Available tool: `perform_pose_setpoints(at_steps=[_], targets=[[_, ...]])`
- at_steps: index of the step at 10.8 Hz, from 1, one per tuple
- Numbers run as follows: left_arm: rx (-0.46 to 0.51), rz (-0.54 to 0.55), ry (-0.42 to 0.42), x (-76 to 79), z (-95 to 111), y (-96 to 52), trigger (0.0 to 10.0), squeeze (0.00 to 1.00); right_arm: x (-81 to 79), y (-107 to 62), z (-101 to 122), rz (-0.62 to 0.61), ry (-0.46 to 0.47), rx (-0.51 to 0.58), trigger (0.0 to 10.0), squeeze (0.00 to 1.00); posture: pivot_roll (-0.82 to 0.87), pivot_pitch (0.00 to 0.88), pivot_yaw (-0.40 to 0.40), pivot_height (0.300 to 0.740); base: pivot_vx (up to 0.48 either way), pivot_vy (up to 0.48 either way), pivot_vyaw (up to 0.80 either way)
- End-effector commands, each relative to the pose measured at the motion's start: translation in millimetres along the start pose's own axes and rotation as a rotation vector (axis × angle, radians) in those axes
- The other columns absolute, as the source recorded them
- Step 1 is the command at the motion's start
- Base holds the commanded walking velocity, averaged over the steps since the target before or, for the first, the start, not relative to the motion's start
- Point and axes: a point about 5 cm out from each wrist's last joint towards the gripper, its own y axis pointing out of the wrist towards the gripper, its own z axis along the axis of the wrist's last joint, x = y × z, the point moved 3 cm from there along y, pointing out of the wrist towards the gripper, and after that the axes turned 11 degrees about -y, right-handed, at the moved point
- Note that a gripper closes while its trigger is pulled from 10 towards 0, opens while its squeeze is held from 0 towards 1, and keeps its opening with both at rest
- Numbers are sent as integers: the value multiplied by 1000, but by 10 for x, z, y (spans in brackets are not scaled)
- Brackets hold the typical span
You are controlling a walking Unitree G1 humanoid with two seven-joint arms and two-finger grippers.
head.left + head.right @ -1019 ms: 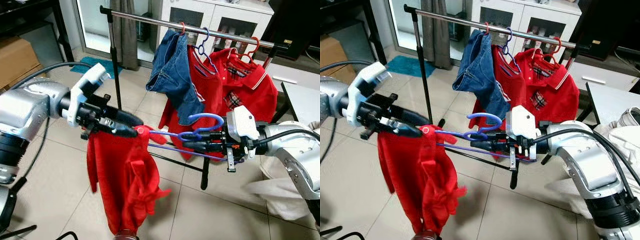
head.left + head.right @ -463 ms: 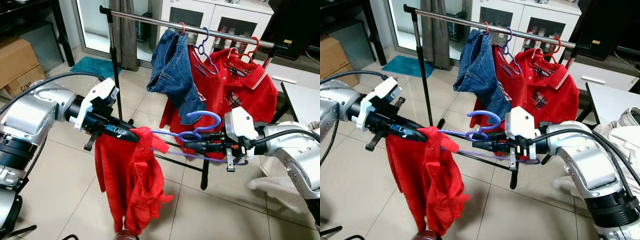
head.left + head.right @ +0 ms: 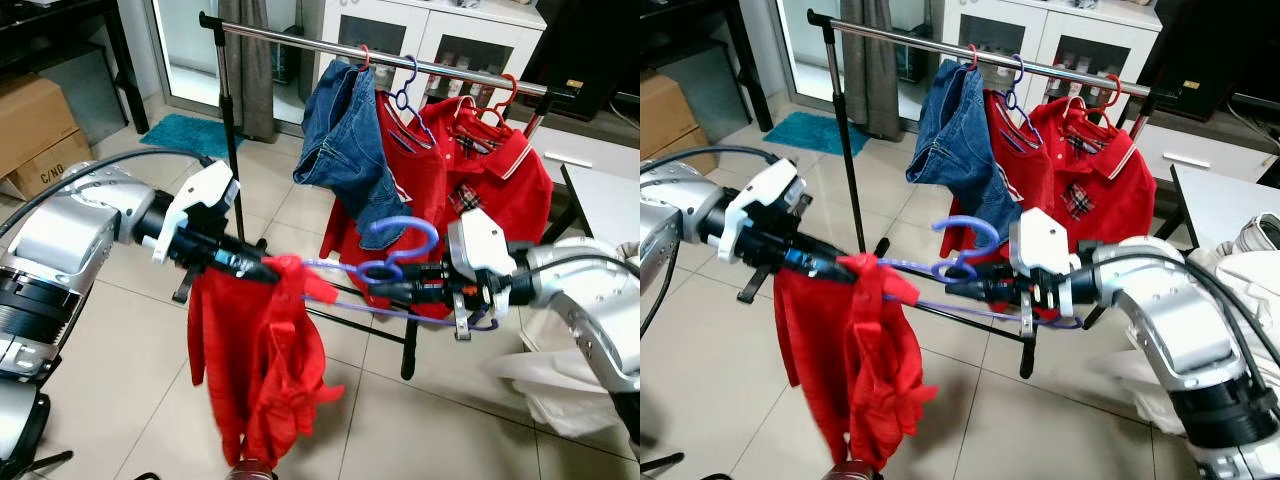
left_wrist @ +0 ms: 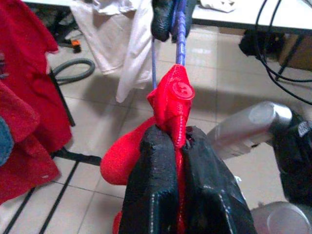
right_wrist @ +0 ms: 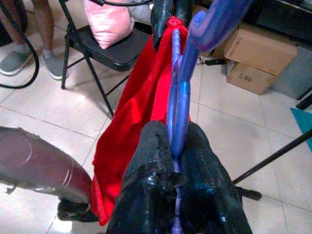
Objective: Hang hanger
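A blue hanger [image 3: 395,262] lies level between my two arms, its hook curling up, below and in front of the steel rail [image 3: 300,40] of a clothes rack. A red shirt [image 3: 262,370] hangs from the hanger's left end. My left gripper [image 3: 262,270] is shut on the shirt's collar at that end; the left wrist view shows the red cloth [image 4: 171,100] pinched between the fingers [image 4: 148,190]. My right gripper [image 3: 385,291] is shut on the hanger's neck, and the right wrist view has the blue wire [image 5: 178,119] running between its fingers [image 5: 146,170].
On the rail hang blue jeans [image 3: 345,150] and red polo shirts [image 3: 470,170] on hangers; its left stretch is bare. The rack's black post [image 3: 230,140] stands behind my left arm. A cardboard box [image 3: 35,125] sits far left, a white table [image 3: 610,205] at right. A person's feet [image 5: 29,53] stand by a folding chair [image 5: 105,48].
Over the second my left gripper sank a little and turned with the shirt collar, and is still moving slowly. The hanger's hook rose slightly. My right gripper stayed nearly in place.
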Motion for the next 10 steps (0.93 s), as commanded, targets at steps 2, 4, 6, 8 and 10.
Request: perform_pose_setpoints(at_steps=[2, 4, 6, 8, 10], targets=[[24, 20, -15, -16, -39, 46, 0, 0, 87, -3, 226, -13, -25, 102, 10000, 1000, 193, 0, -36, 740, 0, 0, 0], [58, 57, -24, -25, -43, -15, 0, 0, 128, -56, 204, -37, -29, 89, 10000, 1000, 192, 0, -37, 740, 0, 0, 0], [61, 98, -37, -43, -103, -50, 0, 0, 280, -214, 274, -133, -29, 125, 10000, 1000, 194, 0, -38, 740, 0, 0, 0], [62, 173, -53, -89, -198, -109, 0, 0, 396, -483, 284, -238, -21, 123, 10000, 1000, 191, 0, -35, 740, 0, 0, 0], [117, 262, -47, -119, -210, -220, 0, 0, 364, -689, 255, -336, 39, 141, 10000, 1000, 191, 0, -36, 740, 0, 0, 0]])
